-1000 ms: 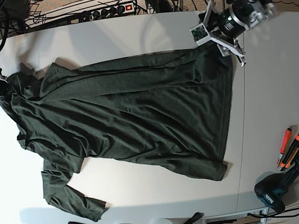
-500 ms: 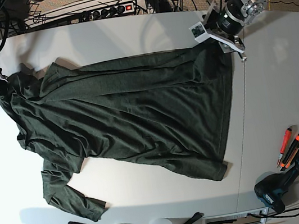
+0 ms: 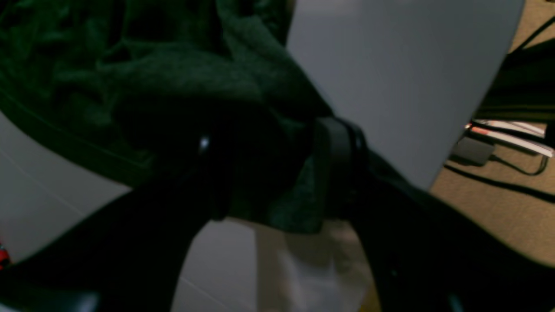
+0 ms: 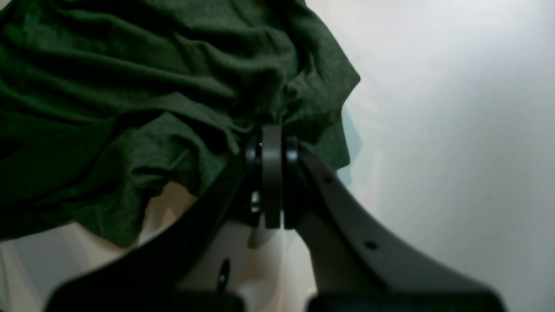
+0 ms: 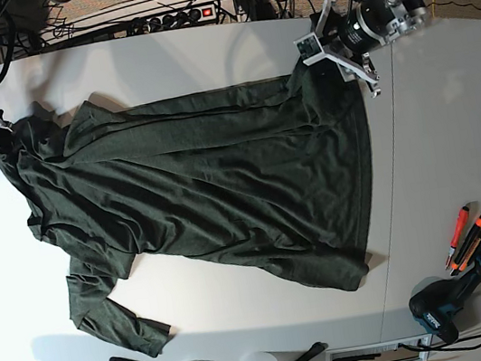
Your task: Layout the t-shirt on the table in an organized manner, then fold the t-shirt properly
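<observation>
Left wrist view: the left gripper (image 3: 269, 182) is part open at a bunched fold of the t-shirt (image 3: 173, 82), soft dark green knit, over the smooth white table (image 3: 390, 78).

Right wrist view: the right gripper (image 4: 271, 173) is clamped on wrinkled cloth spreading to its left.

Base view: the shirt lies spread between both grippers, one cuffed sleeve (image 5: 116, 319) trailing.
</observation>
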Motion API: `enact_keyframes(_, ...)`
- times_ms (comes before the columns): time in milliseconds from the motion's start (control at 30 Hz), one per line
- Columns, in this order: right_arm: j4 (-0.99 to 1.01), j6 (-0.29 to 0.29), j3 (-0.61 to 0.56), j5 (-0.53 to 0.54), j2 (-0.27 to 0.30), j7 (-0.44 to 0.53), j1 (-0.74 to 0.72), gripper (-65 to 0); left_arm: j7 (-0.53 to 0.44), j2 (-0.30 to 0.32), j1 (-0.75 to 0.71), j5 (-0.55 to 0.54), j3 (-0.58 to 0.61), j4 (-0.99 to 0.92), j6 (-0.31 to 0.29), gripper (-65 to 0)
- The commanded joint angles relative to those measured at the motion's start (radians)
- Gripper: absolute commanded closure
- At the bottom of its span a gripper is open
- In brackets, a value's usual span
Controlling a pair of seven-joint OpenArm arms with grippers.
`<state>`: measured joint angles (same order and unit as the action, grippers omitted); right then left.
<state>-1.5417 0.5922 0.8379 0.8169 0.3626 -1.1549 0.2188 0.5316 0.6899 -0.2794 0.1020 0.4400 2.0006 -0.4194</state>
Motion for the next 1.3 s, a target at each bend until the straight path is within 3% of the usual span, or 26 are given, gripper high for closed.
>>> enact_keyframes(0, -0.014, 0.013, 0.008, 0.02, 0.024, 0.021, -0.005, 0.0, -0.004, 0.008, 0.016, -0.016, -0.004, 0.016, 0.014, -29.4)
enact_keyframes(533, -0.014, 0.013, 0.008, 0.02, 0.012, 0.018, -0.005, 0.0, 0.101, 0.002, 0.055, -0.22, -0.004, 0.092, 0.03, -29.4)
enact_keyframes(700, -0.014, 0.013, 0.008, 0.019, 0.012, 0.018, -0.005, 0.0, 0.109, -0.048, 0.035, -0.199, -0.004, 0.091, 0.064, -29.4)
enact_keyframes(800, -0.014, 0.013, 0.008, 0.02, 0.011, 0.018, -0.005, 0.0, 0.107, -0.072, 0.013, -0.124, -0.004, 0.087, 0.085, -29.4)
enact_keyframes(967, -0.014, 0.013, 0.008, 0.019, 0.012, 0.018, -0.005, 0.0, 0.108, -0.075, 0.005, -0.032, -0.004, 0.029, 0.14, -29.4)
enact_keyframes(1100, -0.014, 0.013, 0.008, 0.019, 0.012, 0.017, -0.005, 0.0, 0.108, -0.075, 0.002, -0.023, -0.004, 0.003, 0.143, -29.4)
enact_keyframes(1167, -0.014, 0.013, 0.008, 0.016, 0.012, 0.011, -0.005, 0.0, 0.109, -0.075, 0.0, -0.022, -0.004, 0.003, 0.143, -22.7)
enact_keyframes(1233, -0.014, 0.019, 0.008, 0.016, 0.013, 0.001, -0.005, 0.0, 0.122, -0.075, 0.0, -0.005, -0.004, 0.003, 0.142, -3.4)
enact_keyframes(1267, -0.014, 0.031, 0.008, 0.016, 0.014, -0.003, -0.005, 0.0, 0.13, -0.075, 0.0, 0.009, -0.004, 0.003, 0.143, 0.0)
